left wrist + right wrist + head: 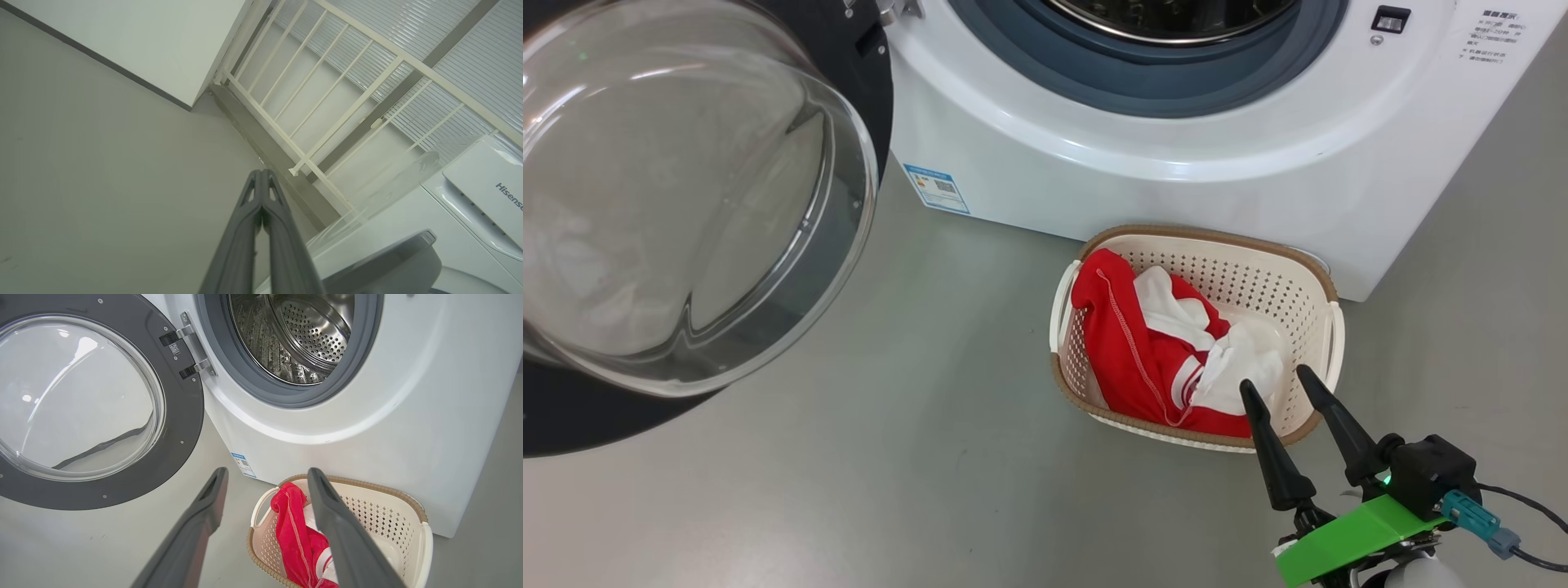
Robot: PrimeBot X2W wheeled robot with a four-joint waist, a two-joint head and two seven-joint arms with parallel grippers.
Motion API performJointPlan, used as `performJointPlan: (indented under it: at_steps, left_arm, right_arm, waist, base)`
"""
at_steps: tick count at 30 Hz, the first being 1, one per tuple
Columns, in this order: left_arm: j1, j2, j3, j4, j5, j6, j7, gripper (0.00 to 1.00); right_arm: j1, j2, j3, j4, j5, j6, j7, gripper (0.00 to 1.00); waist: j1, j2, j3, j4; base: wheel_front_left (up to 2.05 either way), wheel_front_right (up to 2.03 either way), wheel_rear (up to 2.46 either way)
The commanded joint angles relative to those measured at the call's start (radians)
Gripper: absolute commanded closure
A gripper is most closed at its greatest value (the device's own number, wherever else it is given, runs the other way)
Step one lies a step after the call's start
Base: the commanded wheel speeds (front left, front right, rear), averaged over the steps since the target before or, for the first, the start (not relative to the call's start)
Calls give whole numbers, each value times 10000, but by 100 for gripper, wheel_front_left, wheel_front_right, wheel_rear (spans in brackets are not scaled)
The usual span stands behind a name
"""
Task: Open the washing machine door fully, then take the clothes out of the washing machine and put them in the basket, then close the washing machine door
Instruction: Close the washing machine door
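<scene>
With the clothes (1135,343) lying in the basket (1209,237) and the drum (294,335) looking bare as far as I could see, I judged closing the door to be the step in hand. My right hand (1274,377) hovered by the basket's near right corner, fingers spread wide and empty. My left hand (261,171) was pinched closed on nothing, aimed off towards a railing (327,102). The washing machine door (686,204) stood swung wide to the left of the washing machine (1176,163) on its hinges (192,347), bulging glass facing the room. Being round, it had no long axis; the upright hinge line mattered. I reckoned it best to press the black rim farthest from the hinges, follow the arc and push until the latch caught, steering clear of the basket.
</scene>
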Motion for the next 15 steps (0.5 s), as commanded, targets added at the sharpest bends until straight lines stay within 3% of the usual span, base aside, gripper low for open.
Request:
performJointPlan:
  at_steps: [1, 7, 15]
  left_arm:
    - [-75, 937, 90, -111, -118, -57, 239, 100]
    - [-15, 1133, -248, 443, -684, -57, 2106, 100]
    - [540, 1054, -640, 153, -1378, -57, 4040, 100]
  right_arm:
    - [-250, 10, 300, -226, -92, 73, -65, 0]
    - [-278, -31, 291, -225, -89, 73, -65, 0]
    - [-208, -41, 232, -245, -102, 73, -65, 0]
  waist:
    - [0, -1, 31, -37]
    - [0, -1, 95, -85]
    - [0, -1, 16, -103]
  base:
    - [0, 0, 0]
    - [0, 0, 0]
    - [0, 0, 0]
